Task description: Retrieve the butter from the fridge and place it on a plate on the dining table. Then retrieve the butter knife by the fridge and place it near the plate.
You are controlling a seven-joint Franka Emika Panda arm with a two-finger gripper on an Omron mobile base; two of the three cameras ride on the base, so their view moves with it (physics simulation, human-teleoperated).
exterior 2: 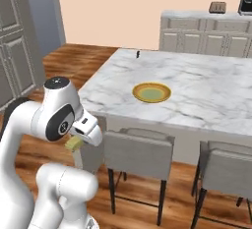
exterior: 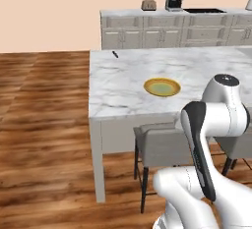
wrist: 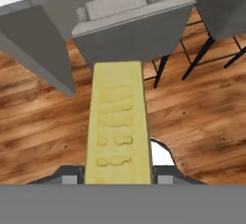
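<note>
The butter (wrist: 118, 122), a pale-yellow stick, runs lengthwise out from between my fingertips, and my gripper (wrist: 117, 177) is shut on it. From the right base view, the butter (exterior 2: 75, 144) pokes out under my gripper (exterior 2: 81, 137), low beside the dining table's near left corner and below its top. The plate (exterior: 162, 87) (exterior 2: 152, 93) with its orange-yellow rim lies bare on the white marble dining table (exterior: 123, 90) (exterior 2: 206, 90). The small dark butter knife (exterior: 115, 54) (exterior 2: 138, 53) rests at the table's far edge. The fridge is out of view.
Grey stools (exterior: 157, 144) (exterior 2: 138, 152) (exterior 2: 226, 171) are tucked under the table's near side, one of them straight ahead of the hand (wrist: 129, 26). A beige cabinet counter with a toaster (exterior: 148, 5) and coffee machine (exterior: 174, 0) lines the back wall. Wooden floor lies left of the table.
</note>
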